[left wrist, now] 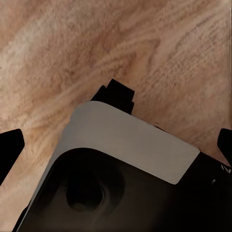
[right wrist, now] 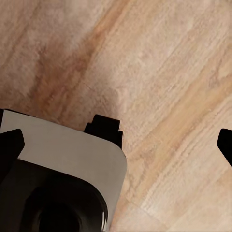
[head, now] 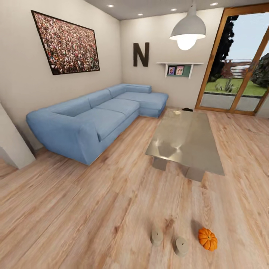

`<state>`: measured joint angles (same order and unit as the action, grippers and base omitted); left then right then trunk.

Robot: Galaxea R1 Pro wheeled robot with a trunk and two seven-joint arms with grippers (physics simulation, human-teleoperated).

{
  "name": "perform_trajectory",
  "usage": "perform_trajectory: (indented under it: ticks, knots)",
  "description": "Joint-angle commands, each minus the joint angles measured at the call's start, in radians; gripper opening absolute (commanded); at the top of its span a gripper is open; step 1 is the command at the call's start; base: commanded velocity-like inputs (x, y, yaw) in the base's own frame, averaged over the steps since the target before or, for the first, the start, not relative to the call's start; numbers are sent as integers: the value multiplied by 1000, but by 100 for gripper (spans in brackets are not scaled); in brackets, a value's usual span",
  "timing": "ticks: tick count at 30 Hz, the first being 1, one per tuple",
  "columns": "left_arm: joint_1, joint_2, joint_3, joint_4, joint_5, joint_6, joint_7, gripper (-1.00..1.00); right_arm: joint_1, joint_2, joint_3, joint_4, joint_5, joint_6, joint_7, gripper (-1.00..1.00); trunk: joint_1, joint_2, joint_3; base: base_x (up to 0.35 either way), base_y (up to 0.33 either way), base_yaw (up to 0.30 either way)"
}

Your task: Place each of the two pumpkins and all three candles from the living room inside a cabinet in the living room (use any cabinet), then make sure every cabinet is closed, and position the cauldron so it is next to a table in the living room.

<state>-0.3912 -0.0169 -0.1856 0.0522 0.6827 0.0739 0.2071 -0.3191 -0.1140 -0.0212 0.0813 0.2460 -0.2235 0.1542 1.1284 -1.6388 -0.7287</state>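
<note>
On the wooden floor near the head view's lower edge, one orange pumpkin is seen lying just beside two grey candles, which are set close together but apart. Further back, the glass-topped table is positioned well apart from them, with a blue sofa to its left along the wall.

The left gripper is shown with its dark fingertips spread wide at the frame edges, nothing between them. The right gripper is likewise spread, fingertips apart over bare floor, nothing held.
</note>
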Motion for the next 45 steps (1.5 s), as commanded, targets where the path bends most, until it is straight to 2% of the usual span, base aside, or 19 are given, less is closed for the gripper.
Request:
perform_trajectory:
  ticks: [1,16,17,18,19,20,23,26,28,30,31,33,34,35,38,39,42,44,45]
  knots:
    - [0,0,0,0,0,0,0,100,0,0,0,0,2,1,1,100,0,0,1,256,192,-159]
    - [0,-6,-1,-2,2,0,-2,100,0,3,2,-1,6,4,-1,100,0,0,1,171,128,-18]
    - [0,-6,5,-8,5,-1,-8,100,0,45,4,-5,14,10,-4,100,0,0,1,0,0,0]
    - [0,-5,14,-9,5,-1,-17,100,-1,70,5,-7,14,17,-5,100,0,0,1,0,0,0]
    - [0,1,40,-11,6,-2,-45,100,-8,104,4,-12,16,51,-9,100,0,0,1,0,0,0]
    - [0,11,120,-11,5,-2,-117,100,-33,137,3,-52,16,170,-22,100,0,0,1,0,0,0]
    - [-3,34,192,-16,4,2,-170,100,-67,168,2,-144,12,320,-38,100,0,0,1,0,0,0]
    - [-15,67,220,-60,1,7,-223,100,-93,199,1,-263,10,456,-62,100,0,0,1,0,0,0]
    - [-22,97,227,-126,0,19,-267,100,-102,210,1,-328,9,528,-78,100,0,0,1,0,0,0]
    - [-26,142,231,-255,0,78,-343,100,-107,218,1,-390,9,604,-97,100,0,0,1,0,0,0]
    - [-27,153,232,-292,1,105,-364,100,-108,219,2,-401,9,618,-101,100,0,0,1,0,0,0]
    - [-30,191,235,-460,3,246,-445,100,-117,224,2,-425,13,656,-110,100,0,0,1,0,0,0]
    - [-30,198,236,-507,3,285,-465,100,-122,227,2,-428,14,662,-112,100,0,0,1,0,0,0]
    - [-31,208,240,-604,4,360,-500,100,-134,231,3,-432,15,670,-115,100,0,0,1,0,0,0]
    - [-33,218,252,-878,5,513,-568,100,-171,241,4,-433,16,680,-120,100,0,0,1,0,0,0]
    - [-33,217,253,-918,5,526,-574,100,-176,241,4,-433,16,681,-120,100,0,0,1,0,0,0]
    - [-39,215,257,-1132,10,567,-594,100,-198,246,4,-429,16,683,-134,100,0,0,1,0,0,0]
    - [-44,216,264,-1268,40,577,-610,100,-209,249,4,-429,15,684,-160,100,0,0,1,0,0,0]
    - [-44,216,265,-1296,53,578,-613,100,-211,250,4,-429,14,684,-166,100,0,0,1,0,0,0]
